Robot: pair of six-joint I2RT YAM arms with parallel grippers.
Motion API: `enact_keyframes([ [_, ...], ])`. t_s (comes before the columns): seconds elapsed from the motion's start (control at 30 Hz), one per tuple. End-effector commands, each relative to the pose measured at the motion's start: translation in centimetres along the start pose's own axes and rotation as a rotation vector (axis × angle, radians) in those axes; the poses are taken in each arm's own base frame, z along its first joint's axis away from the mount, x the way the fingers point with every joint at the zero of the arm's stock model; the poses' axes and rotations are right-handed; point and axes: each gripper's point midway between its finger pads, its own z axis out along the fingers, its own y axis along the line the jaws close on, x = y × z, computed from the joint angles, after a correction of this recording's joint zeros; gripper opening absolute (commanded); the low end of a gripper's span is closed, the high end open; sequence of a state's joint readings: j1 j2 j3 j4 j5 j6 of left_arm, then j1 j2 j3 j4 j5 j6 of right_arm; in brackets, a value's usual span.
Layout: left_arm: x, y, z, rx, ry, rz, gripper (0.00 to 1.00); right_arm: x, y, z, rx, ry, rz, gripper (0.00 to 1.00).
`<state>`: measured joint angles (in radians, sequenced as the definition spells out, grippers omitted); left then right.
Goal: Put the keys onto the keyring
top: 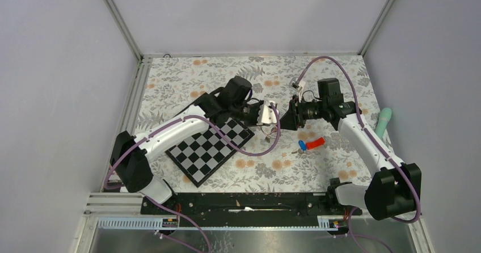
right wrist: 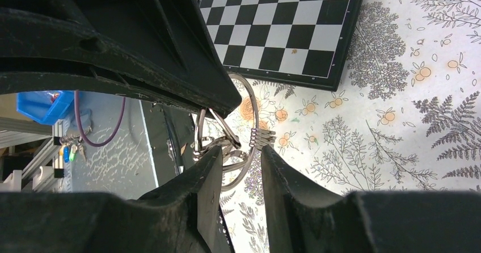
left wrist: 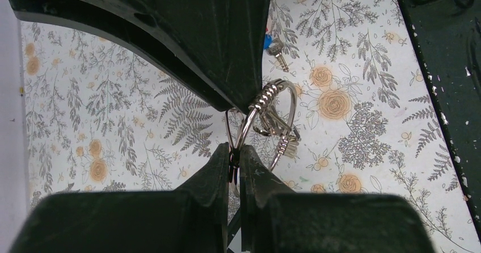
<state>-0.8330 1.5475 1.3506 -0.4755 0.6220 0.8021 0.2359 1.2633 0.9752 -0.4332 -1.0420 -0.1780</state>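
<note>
Both arms meet above the middle of the surface! The left gripper (left wrist: 233, 157) has its fingers pinched tight on the keyring (left wrist: 265, 97), holding it up in the air. The right gripper (right wrist: 241, 161) straddles the same ring with its fingers narrowly apart; whether they bite, I can't tell. A blue-capped key (top: 302, 146) lies below, toward the right edge.

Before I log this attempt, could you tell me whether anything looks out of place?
Nothing looks spilled or damaged. The chessboard lies askew, partly under the left arm, and the blue-capped key lies loose on the cloth, off the keyring pinched in the left claw.
</note>
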Motion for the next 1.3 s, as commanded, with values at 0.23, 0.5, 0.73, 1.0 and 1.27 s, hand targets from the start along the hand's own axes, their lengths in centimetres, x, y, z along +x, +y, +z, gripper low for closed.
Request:
enact_keyframes([
  [0.23,-2.9,0.9,-0.3,-0.016,-0.092,0.049,0.0,-1.2,1.1,0.4,-0.074,-0.025,-0.033,0.39],
  [0.5,-3.1,0.8,-0.1,-0.006,-0.106,0.04,0.0,-1.3,1.2,0.8,-0.099,-0.026,-0.025,0.38],
  [0.73,-2.8,0.8,-0.1,-0.01,-0.103,0.035,0.0,-1.5,1.6,0.7,-0.112,-0.029,-0.03,0.2],
  [1.0,-1.9,1.1,-0.5,-0.036,-0.091,0.035,0.0,-1.3,2.1,-0.3,-0.061,-0.01,-0.098,0.0],
  [1.27,-0.9,1.1,-0.5,-0.044,-0.078,0.033,0.09,-3.1,3.0,-1.8,-0.004,-0.012,-0.2,0.0],
])
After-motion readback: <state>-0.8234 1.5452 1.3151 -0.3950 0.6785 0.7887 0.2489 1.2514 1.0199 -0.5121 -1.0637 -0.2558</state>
